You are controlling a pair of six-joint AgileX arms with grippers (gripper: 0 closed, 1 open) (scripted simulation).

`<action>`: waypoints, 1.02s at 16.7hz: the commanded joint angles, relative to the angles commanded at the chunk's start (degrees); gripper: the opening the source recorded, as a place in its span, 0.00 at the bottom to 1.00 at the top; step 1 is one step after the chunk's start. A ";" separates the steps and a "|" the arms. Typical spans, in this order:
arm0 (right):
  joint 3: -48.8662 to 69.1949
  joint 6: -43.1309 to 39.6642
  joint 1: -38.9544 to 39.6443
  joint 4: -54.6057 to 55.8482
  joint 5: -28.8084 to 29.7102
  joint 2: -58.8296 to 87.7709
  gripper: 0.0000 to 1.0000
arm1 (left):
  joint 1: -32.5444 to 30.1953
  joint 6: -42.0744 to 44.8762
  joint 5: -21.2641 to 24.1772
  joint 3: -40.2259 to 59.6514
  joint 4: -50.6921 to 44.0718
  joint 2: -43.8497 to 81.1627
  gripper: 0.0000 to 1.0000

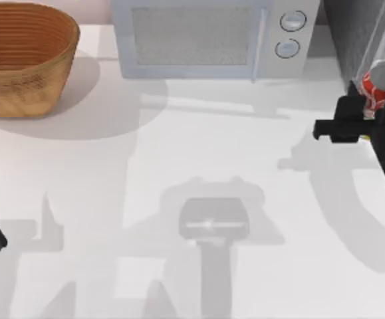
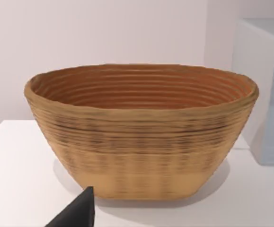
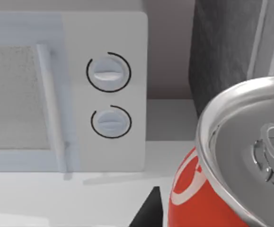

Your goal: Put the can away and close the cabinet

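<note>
- Can [image 1: 377,90], red with a silver top, sits at the right edge of the white table [image 1: 179,166] in the top view, clamped in my right gripper [image 1: 362,119], whose black fingers close on its sides.
- Right wrist view puts the can [image 3: 231,161] close up, with its silver lid and pull tab facing the camera and white lettering on the red side.
- Cabinet [image 1: 358,33] stands at the far right corner, just behind the can, its dark speckled side facing the microwave [image 1: 212,36].
- Microwave, pale grey with two round knobs [image 3: 109,72], stands at the far middle of the table, near the cabinet.
- My left arm is parked at the left edge of the table; I cannot tell the state of its fingers.
- Woven basket [image 1: 22,56] stands at the far left corner, well apart from the can; it faces my left wrist camera [image 2: 141,132].
</note>
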 joint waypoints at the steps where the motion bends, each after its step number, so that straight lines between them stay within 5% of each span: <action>1: -0.14 -0.06 -0.13 -0.22 -0.30 -0.64 0.00 | 0.00 0.00 0.00 0.00 0.00 0.00 1.00; 6: -3.63 -1.14 -3.31 -5.07 -5.04 -12.74 0.00 | 0.00 0.00 0.00 0.00 0.00 0.00 1.00; 17: -21.70 -4.92 -20.79 -29.12 -22.60 -64.19 0.00 | 0.00 0.00 0.00 0.00 0.00 0.00 1.00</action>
